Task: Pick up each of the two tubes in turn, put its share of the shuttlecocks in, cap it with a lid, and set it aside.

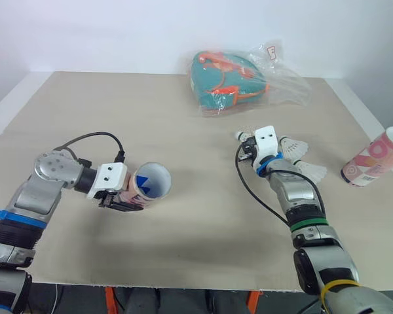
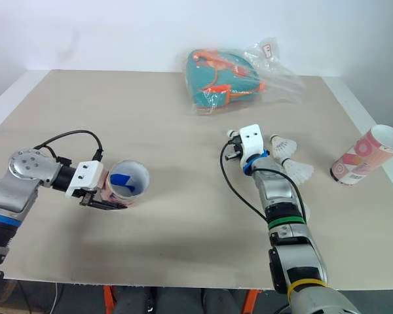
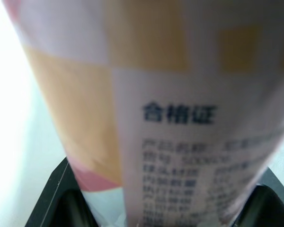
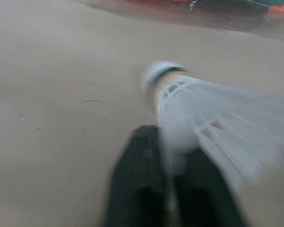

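My left gripper point(image 1: 122, 198) is shut on a pink-patterned tube point(image 1: 150, 183) on the table's left. The tube is tipped so that its open mouth faces up and to the right, and a blue patch shows inside it. In the left wrist view its printed label point(image 3: 175, 118) sits between the black fingers point(image 3: 52, 198). My right gripper point(image 1: 245, 146) is low over the table at centre right, shut on a white shuttlecock point(image 4: 203, 118). Two more shuttlecocks point(image 1: 293, 148) point(image 1: 312, 171) lie just right of that wrist. A second pink tube point(image 1: 374, 157) stands at the right edge.
At the back centre of the table point(image 1: 183, 131) lies a clear plastic bag point(image 1: 285, 78) holding a teal and orange item point(image 1: 226, 82). A black cable loops over each forearm.
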Controlling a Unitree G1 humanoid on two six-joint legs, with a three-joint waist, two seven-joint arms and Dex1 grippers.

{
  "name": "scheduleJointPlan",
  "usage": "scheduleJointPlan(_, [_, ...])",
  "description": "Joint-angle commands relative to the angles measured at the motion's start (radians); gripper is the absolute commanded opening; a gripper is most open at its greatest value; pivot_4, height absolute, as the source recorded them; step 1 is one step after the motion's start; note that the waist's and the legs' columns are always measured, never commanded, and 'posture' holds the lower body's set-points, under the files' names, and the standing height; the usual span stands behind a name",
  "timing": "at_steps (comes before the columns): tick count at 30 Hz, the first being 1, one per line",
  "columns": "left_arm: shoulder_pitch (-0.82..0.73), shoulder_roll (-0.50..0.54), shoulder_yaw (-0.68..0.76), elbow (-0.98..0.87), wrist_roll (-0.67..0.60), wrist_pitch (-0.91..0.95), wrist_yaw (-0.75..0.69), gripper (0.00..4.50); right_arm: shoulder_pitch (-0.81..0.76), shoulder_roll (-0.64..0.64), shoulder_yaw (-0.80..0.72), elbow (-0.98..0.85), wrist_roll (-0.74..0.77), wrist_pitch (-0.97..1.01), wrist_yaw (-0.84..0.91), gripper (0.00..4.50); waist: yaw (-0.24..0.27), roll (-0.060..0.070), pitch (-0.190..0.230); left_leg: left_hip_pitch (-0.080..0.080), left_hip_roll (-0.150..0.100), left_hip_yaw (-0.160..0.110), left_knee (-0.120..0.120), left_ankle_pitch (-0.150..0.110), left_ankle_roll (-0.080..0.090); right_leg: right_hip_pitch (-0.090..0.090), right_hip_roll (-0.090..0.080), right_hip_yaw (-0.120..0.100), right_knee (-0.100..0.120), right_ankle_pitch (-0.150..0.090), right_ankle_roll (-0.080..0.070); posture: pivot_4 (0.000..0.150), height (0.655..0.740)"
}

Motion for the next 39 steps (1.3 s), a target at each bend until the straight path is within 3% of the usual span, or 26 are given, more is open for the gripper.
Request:
scheduleJointPlan(1, [0.027, -0.01, 0.004, -0.084, -0.068, 0.107, 0.002, 2.57, -0.007, 0.018, -0.006, -0.05, 0.022, -0.007, 0.052, 0.04, -0.001, 0.0, 0.0, 0.0, 0.0, 0.0, 0.0, 0.0, 0.0, 0.0, 0.0, 0.0, 0.0, 0.0, 0.0, 0.15, 0.74])
scheduleJointPlan(5, [0.057, 0.016, -0.022, -0.089, -0.035, 0.102, -0.024, 2.57, 0.018, 0.024, -0.006, -0.171, 0.067, 0.035, 0.145, 0.04, -0.001, 0.0, 0.0, 0.0, 0.001, -0.001, 0.0, 0.0, 0.0, -0.001, 0.002, 0.0, 0.001, 0.0, -0.001, 0.15, 0.74])
scheduleJointPlan(8, [0.061, 0.02, -0.042, -0.069, -0.029, 0.108, -0.05, 2.57, 0.058, -0.022, 0.002, -0.395, 0.176, 0.107, 0.33, 0.04, 0.0, 0.001, 0.0, 0.0, 0.001, -0.001, 0.0, 0.0, 0.0, -0.001, 0.002, 0.0, 0.001, 0.0, -0.001, 0.15, 0.74])
scheduleJointPlan(12, [0.053, 0.038, -0.087, -0.008, 0.027, 0.049, -0.078, 2.57, 0.12, -0.173, 0.01, -0.729, 0.362, 0.216, 0.614, 0.04, 0.002, 0.002, 0.0, 0.0, 0.001, -0.001, 0.0, -0.001, 0.001, 0.0, 0.002, 0.0, 0.001, -0.001, -0.001, 0.15, 0.74])
scheduleJointPlan(17, [0.017, 0.02, -0.11, 0.042, 0.016, 0.048, -0.097, 2.57, 0.138, -0.341, 0.0, -0.938, 0.489, 0.268, 0.793, 0.04, -0.003, 0.004, -0.001, 0.006, 0.004, 0.0, -0.001, -0.002, 0.002, 0.003, 0.004, 0.0, 0.001, -0.001, -0.004, 0.15, 0.74])
scheduleJointPlan(25, [-0.017, -0.015, -0.131, 0.067, 0.013, 0.065, -0.102, 2.57, 0.113, -0.429, 0.147, -1.024, 0.368, 0.187, 0.887, 0.04, 0.001, 0.006, -0.003, 0.006, 0.006, 0.0, 0.001, -0.002, 0.002, 0.003, 0.006, 0.001, 0.001, -0.001, -0.002, 0.15, 0.74])
scheduleJointPlan(31, [-0.031, -0.022, -0.129, 0.073, 0.017, 0.069, -0.107, 2.57, 0.011, -0.356, 0.248, -0.954, 0.288, 0.128, 0.896, 0.04, 0.001, 0.007, -0.003, 0.005, 0.006, 0.0, 0.001, -0.002, 0.002, 0.002, 0.006, 0.001, 0.001, -0.001, -0.002, 0.15, 0.74])
scheduleJointPlan(39, [-0.014, -0.016, -0.112, 0.04, 0.008, 0.099, -0.1, 2.57, -0.041, -0.323, 0.284, -0.923, 0.294, 0.076, 0.998, 0.04, 0.003, 0.007, -0.003, 0.005, 0.006, 0.0, 0.001, -0.002, 0.002, 0.002, 0.006, 0.001, 0.001, 0.0, -0.004, 0.15, 0.74])
